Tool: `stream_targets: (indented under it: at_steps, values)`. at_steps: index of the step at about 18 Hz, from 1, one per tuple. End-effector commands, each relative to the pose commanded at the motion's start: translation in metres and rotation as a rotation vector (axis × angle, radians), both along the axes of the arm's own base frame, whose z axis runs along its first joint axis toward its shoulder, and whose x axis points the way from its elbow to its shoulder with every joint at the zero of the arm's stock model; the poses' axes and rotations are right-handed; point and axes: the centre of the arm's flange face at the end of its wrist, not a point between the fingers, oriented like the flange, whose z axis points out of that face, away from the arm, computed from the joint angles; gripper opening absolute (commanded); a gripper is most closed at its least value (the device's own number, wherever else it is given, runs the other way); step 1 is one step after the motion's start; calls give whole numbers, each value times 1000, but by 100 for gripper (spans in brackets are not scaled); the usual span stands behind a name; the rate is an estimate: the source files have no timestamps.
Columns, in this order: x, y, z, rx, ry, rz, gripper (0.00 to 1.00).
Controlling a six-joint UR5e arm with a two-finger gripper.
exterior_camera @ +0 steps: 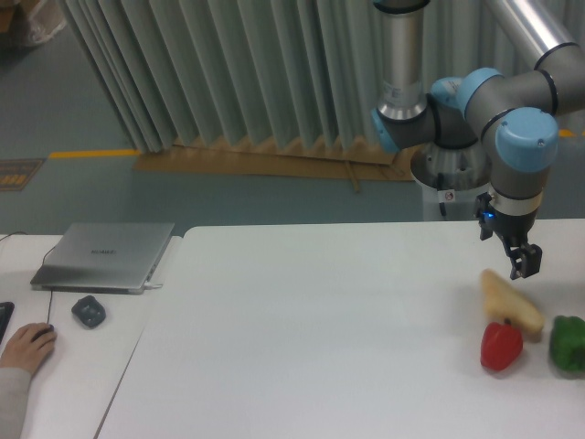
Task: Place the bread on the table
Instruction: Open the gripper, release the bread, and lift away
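Note:
The pale tan bread [510,300] lies on the white table [329,338], leaning against the top of the red pepper [501,346]. My gripper [514,256] hangs well above the bread's upper end, open, with nothing between its fingers. One dark finger [526,261] shows plainly; the other is partly hidden behind the wrist.
A green pepper [568,343] sits at the right edge, next to the red one. On the smaller desk to the left are a closed laptop [105,255], a dark small object [88,311] and a person's hand on a mouse [27,345]. The robot base [455,178] stands behind the table.

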Motion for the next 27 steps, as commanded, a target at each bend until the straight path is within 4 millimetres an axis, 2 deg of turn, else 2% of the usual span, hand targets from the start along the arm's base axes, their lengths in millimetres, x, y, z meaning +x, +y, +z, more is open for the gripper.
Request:
stream_targets:
  at_steps: [4, 7, 10, 15, 18, 20, 26, 27]
  values:
    - [-1, 0, 1, 2, 3, 2, 100]
    - [-9, 5, 21, 35, 27, -5, 100]
    - [-14, 11, 31, 71, 76, 2, 100]
    - [-26, 11, 35, 114, 131, 7, 100]
    - [-41, 6, 47, 132, 150, 28, 100]
    - [-59, -2, 51, 137, 160, 43, 100]
    - [-99, -29, 47, 145, 179, 0, 100]
    - [-99, -29, 47, 146, 178, 1, 100]
